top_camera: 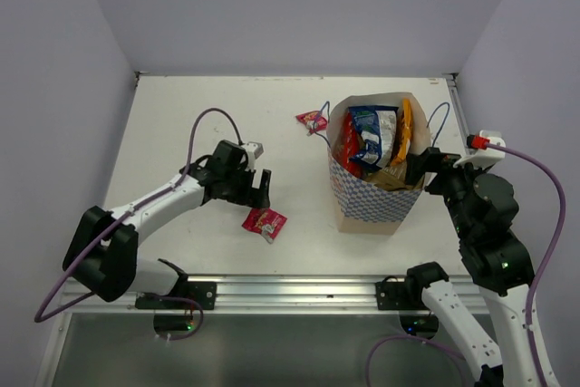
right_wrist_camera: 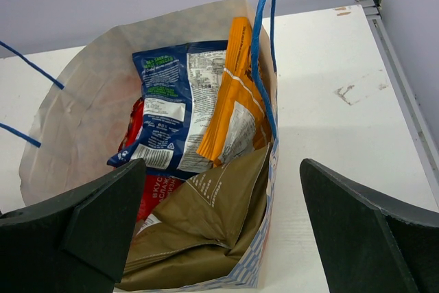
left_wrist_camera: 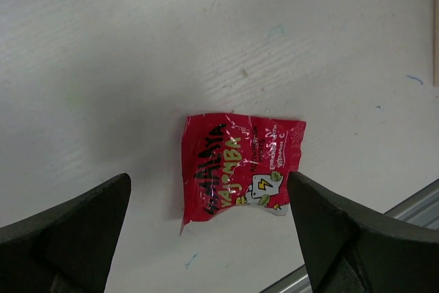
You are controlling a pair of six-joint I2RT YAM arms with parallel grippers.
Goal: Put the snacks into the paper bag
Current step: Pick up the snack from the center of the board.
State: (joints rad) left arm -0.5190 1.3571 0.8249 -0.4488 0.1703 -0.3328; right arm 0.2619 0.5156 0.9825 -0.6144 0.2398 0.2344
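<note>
The left arm [top_camera: 159,198] and the right arm [top_camera: 494,201] are built alike: white link shells between bulky black joint housings, each on a black base clamp [top_camera: 177,295] with a small green light just below. A lilac cable [top_camera: 214,111] loops over the left arm, and a second lilac cable [top_camera: 561,201] leaves a red-and-white plug [top_camera: 487,141] on the right arm. The left gripper [left_wrist_camera: 209,190] and the right gripper [right_wrist_camera: 221,190] carry broad matte-black fingers [left_wrist_camera: 68,238] — wedge-shaped and smooth-faced.

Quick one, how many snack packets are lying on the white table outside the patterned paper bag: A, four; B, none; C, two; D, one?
C: a crinkly red foil packet lies by the left claw, and a small pink-red packet lies by the far corner of the blue-and-white checked paper bag.
</note>
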